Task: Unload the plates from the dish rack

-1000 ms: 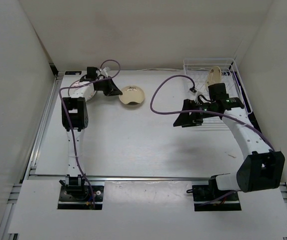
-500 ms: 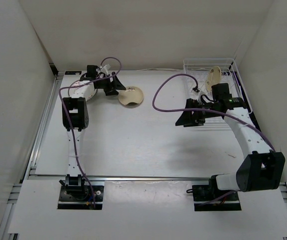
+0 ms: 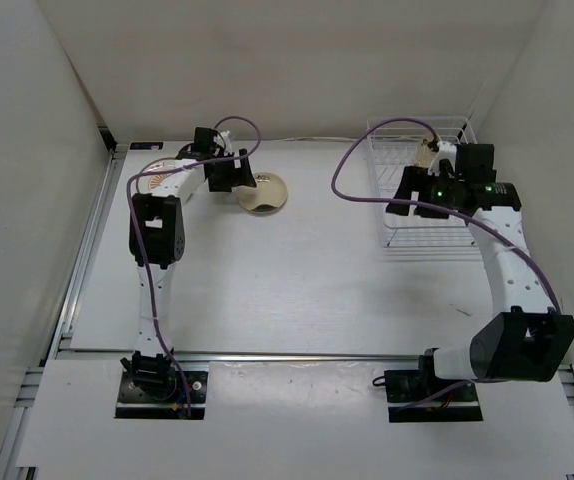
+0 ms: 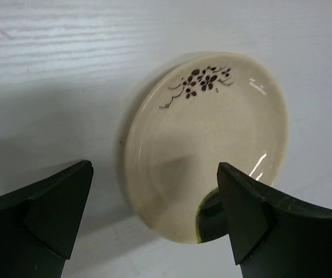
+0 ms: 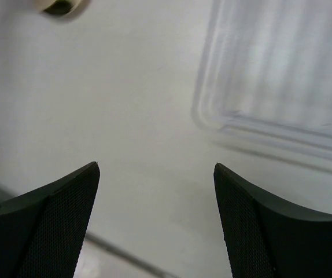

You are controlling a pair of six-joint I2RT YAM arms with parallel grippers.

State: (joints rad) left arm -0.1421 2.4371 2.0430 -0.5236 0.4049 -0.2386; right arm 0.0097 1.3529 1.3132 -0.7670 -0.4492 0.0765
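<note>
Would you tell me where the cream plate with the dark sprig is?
In the top view the plate lies on the table, back left, beside the left gripper.

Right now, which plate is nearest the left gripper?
The cream round plate with a dark sprig, right in front of the open left gripper; the orange-patterned plate lies farther left.

Table [image 3: 267, 290]: white, matte, spread flat before me.
Walls: plain white; back wall [image 3: 287, 60], left wall [image 3: 17, 200], right wall [image 3: 557, 110] close me in.
Rail [image 3: 80, 262]: aluminium, along my table's left edge.
Light: even; shadows soft.
</note>
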